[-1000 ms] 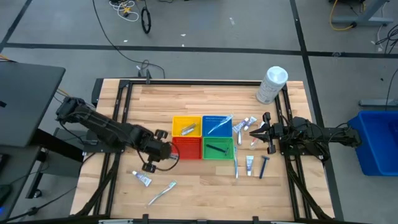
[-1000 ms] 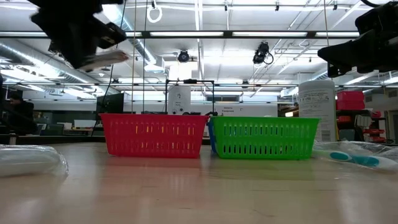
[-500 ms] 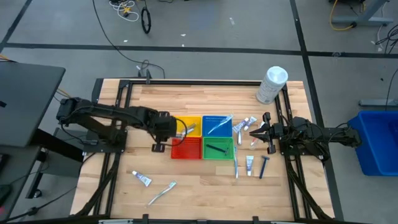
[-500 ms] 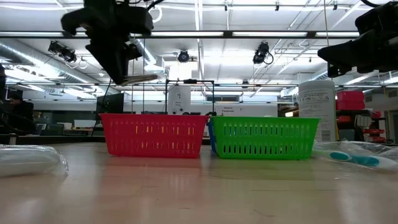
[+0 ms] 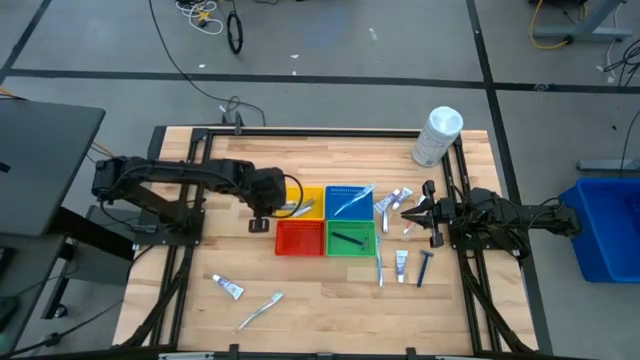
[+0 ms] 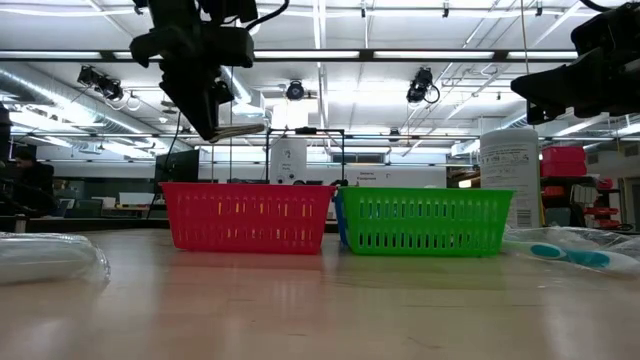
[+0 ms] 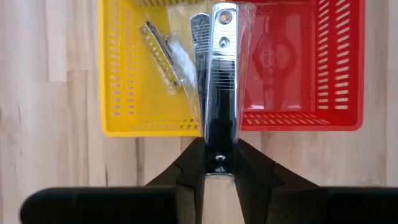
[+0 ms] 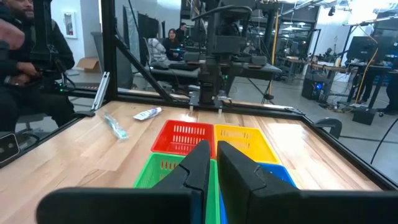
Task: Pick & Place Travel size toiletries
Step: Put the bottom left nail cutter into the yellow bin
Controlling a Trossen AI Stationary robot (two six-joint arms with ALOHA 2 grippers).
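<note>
While the right arm waits at the counter's right edge, its gripper pressed together and holding nothing, the left gripper pinches a nail clipper in a clear wrapper by one end.

Nearest the front edge in the high view lie a wrapped toothbrush and, just behind it, a small white tube, both well apart from the baskets. Toward the right front sit another toothbrush, a tube and a dark blue razor, side by side.

Farther in stand 4 baskets, touching in a square: the red basket and green basket in front, the yellow basket and blue basket behind. A dark razor lies in the green one, a pale wrapped item in the blue one, and a wrapped clipper already rests in the yellow one.

In the left wrist view the held clipper hangs over the seam between yellow and red baskets, its far end over the yellow side. In the low view the left gripper hangs well above the red basket's rim with the packet sticking out level.

Beside the blue basket lie 2 more tubes. At the far right corner a large white container stands upright.
</note>
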